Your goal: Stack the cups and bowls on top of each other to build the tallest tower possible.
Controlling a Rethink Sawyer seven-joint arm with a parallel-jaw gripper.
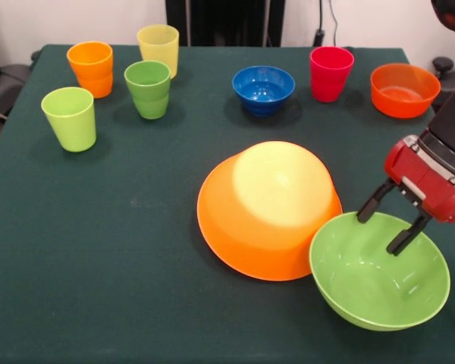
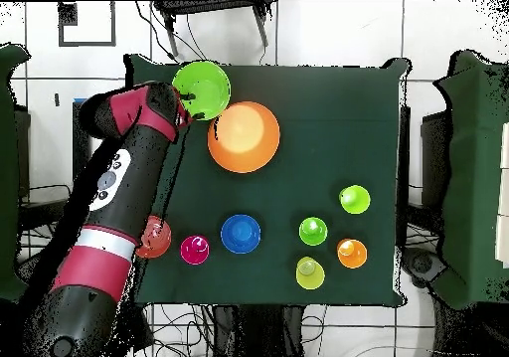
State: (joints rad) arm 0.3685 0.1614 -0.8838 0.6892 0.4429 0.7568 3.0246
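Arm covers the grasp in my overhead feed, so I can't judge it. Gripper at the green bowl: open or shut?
Observer: Open. In the front view the gripper has one fingertip at the large light green bowl's far rim and the other over its inside. It does not look clamped.
Operator: Big orange bowl, right way up?
Observer: No. The large orange bowl lies upside down, base up.
Operator: Green bowl flat on the table?
Observer: It looks flat, with its rim close against the orange bowl's edge. I cannot tell whether they touch.
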